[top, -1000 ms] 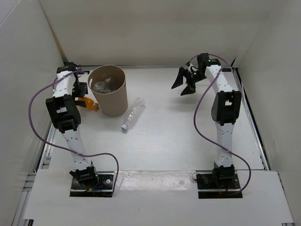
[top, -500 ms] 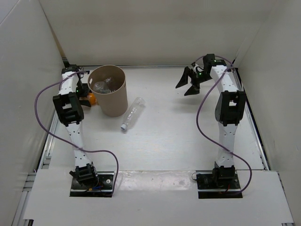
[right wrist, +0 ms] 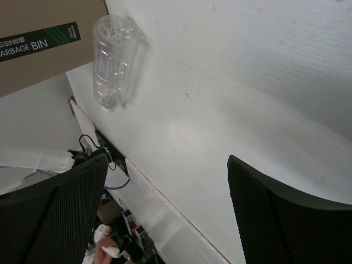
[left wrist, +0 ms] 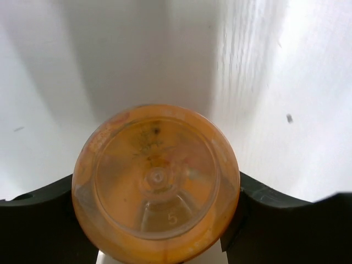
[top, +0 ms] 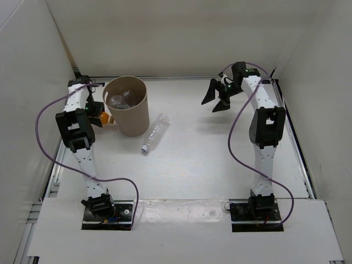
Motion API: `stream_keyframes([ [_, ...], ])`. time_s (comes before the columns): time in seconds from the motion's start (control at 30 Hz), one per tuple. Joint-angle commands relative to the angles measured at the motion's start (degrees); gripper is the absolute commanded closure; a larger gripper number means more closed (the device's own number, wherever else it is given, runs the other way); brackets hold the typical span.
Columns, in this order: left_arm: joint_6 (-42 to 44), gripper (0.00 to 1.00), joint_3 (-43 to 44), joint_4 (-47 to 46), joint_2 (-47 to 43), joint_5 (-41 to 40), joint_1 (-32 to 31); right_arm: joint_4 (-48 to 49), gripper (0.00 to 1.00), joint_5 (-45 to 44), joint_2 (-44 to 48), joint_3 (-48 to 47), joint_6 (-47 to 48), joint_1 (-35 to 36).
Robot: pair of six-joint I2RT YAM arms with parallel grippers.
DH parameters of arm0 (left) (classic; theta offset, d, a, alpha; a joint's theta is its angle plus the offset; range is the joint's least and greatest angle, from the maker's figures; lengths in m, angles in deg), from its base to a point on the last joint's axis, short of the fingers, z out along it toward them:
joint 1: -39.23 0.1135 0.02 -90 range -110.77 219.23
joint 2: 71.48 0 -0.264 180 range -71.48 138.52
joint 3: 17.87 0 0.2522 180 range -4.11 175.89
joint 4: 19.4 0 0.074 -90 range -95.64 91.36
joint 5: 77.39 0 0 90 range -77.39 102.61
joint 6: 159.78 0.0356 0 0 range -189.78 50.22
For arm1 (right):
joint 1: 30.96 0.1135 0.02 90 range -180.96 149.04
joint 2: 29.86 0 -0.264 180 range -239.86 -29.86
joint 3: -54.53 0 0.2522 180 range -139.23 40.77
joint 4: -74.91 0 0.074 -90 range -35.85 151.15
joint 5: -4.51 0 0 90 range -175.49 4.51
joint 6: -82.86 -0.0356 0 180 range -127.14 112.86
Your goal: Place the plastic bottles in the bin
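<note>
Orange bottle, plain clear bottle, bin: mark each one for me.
orange bottle point(left wrist: 157, 181), left wrist view, middle of its base.
plain clear bottle point(top: 154, 132), top external view, mid-body.
bin point(top: 132, 124), top external view, outer wall.

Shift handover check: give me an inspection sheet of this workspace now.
Surface: white table, no spills seen.
Job's things: bin upright far left with bottles inside; clear bottle lying on the table to its right; orange bottle at its left.
Clutter: nothing seen.
Grippers: left fingers shut on the orange bottle; right fingers open, empty.
Cables: purple cables loop off both arms.
Surroundings: white walls on three sides.
</note>
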Motion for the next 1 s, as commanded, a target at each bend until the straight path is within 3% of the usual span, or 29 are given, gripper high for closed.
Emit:
stream_keyframes([
  [0.0, 4.3, 0.66, -1.23, 0.8, -13.6, -5.23, 0.74, -1.15, 0.1, -3.05, 5.44, -3.36, 2.4, 1.91],
  [0.2, 4.31, 0.83, -2.12, 2.03, -23.46, -10.5, 2.23, -3.17, 0.1, -10.79, 7.98, -5.65, 5.56, 3.67],
  [0.33, 8.5, 0.89, -1.94, -6.55, -31.63, -10.07, 1.27, -3.87, 0.1, -14.92, 9.22, -4.96, 8.11, 4.9],
  [0.5, 13.43, 0.91, 1.05, -16.32, -35.34, -9.47, -4.87, -4.14, 0.1, -15.54, 10.27, -3.72, 9.61, 4.56],
  [0.53, 20.49, 0.91, 1.31, -20.43, -35.34, -8.41, -7.32, -4.14, 0.1, -15.63, 10.54, -3.29, 9.44, 4.47],
  [0.63, 25.29, 0.91, 2.19, -26.16, -34.64, -9.63, -12.79, -3.96, 0.1, -15.02, 11.24, -1.97, 9.44, 3.77],
  [0.87, 37.75, 0.85, 8.86, -26.1, -28.31, -12.35, -24.73, -2.91, 0.1, -13.43, 12.03, 0.06, 9.0, 2.8],
  [0.97, 40.6, 0.78, 9.23, -23.81, -26.37, -16.3, -26.68, -2.82, 0.1, -12.9, 12.47, 0.06, 8.65, 2.71],
])
